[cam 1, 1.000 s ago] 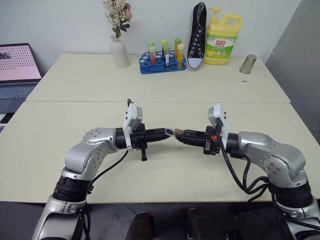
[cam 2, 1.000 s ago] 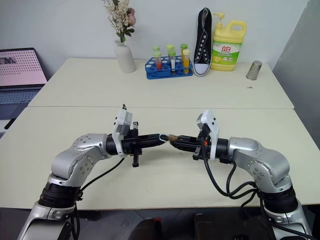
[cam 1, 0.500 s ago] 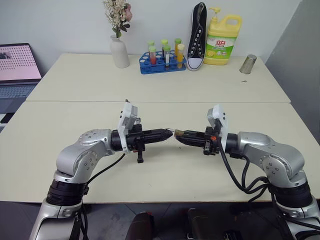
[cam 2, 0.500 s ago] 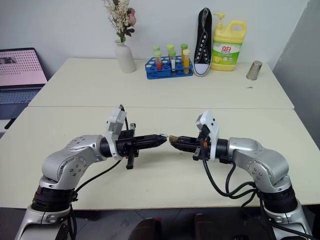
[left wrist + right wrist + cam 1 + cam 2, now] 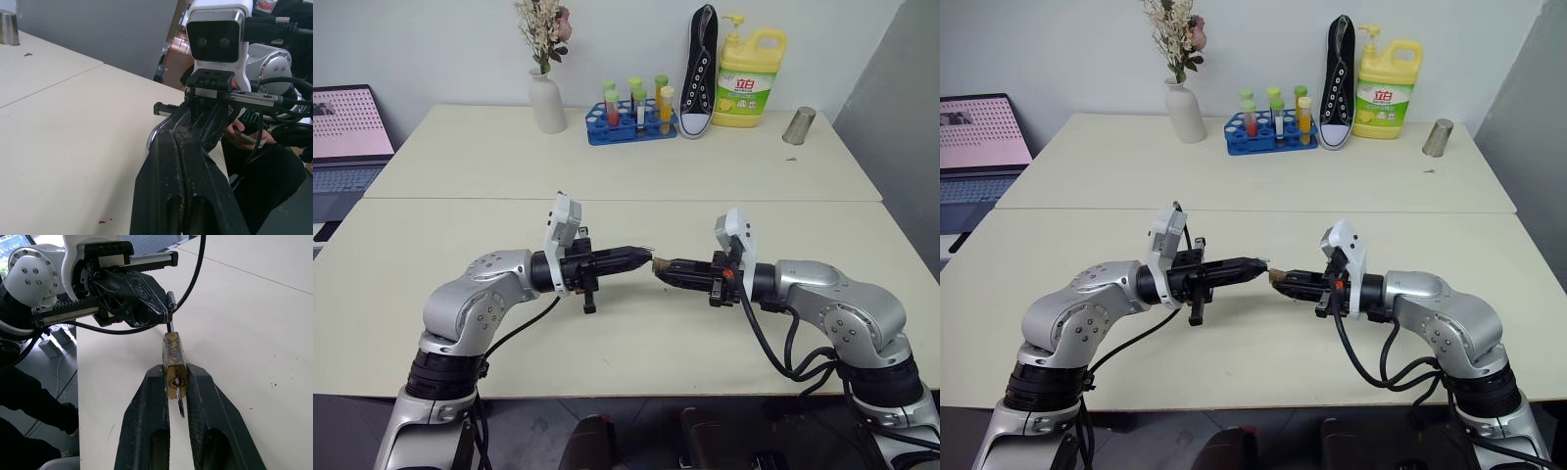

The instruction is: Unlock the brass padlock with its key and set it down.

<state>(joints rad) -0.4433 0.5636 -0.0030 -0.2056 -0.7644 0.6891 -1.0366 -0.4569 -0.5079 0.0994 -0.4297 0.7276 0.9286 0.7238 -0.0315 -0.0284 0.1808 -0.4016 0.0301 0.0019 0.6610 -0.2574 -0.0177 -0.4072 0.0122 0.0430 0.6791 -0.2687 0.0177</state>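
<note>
Compared with one second earlier, the left gripper [image 5: 644,257] sits slightly higher and has rolled a little about its axis, and its tip, formerly right at the brass padlock [image 5: 174,363], now stands just apart from the lock body in the head views; the right gripper [image 5: 660,266] is unchanged in place. Both grippers are held level above the near table [image 5: 636,333], pointing at each other. The left jaws are pressed fully together; in the right wrist view their tip meets the padlock's thin silver shackle [image 5: 169,313], though whether they pinch it cannot be told. The right jaws are clamped on the padlock's lower body. At the back of the far table, a blue rack [image 5: 628,127] holds upright tubes with green, yellow and red contents; a white vase [image 5: 547,102] holds dried flowers; beside the rack stand a black sneaker [image 5: 700,70] on end, a yellow detergent bottle [image 5: 747,78] and a metal cup [image 5: 798,125]. A laptop [image 5: 347,137] sits at the left edge. The right wrist view alone resolves the key [image 5: 180,399], seated in the keyway at the padlock's base between the right fingers [image 5: 208,431]; the left wrist view shows the left fingers [image 5: 164,186] closed, with the right wrist's camera housing beyond them.
</note>
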